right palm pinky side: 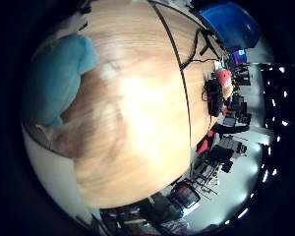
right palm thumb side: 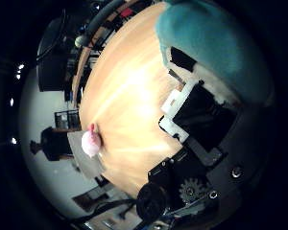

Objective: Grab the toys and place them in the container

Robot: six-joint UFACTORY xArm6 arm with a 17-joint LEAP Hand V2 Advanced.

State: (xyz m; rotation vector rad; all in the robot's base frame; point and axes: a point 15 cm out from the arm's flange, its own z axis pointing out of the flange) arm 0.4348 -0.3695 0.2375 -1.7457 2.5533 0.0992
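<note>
A teal plush toy (right palm thumb side: 206, 38) fills one side of both palm views, close against the palm. My right hand (right palm thumb side: 197, 124) shows its white and black fingers curled up against the toy, and the toy hangs above the wooden table (right palm pinky side: 137, 113), which carries a broad shadow under it. A small pink toy (right palm thumb side: 90, 143) lies far off at the table's edge on a grey sheet (right palm thumb side: 89, 163). A blue container (right palm pinky side: 231, 22) stands beyond the table's far side.
A dark seam (right palm pinky side: 184, 93) runs across the tabletop. Past the table's edge stand black equipment, a red object (right palm pinky side: 223, 76) and room clutter on the floor. A dark round stand (right palm thumb side: 53, 52) sits off the other side.
</note>
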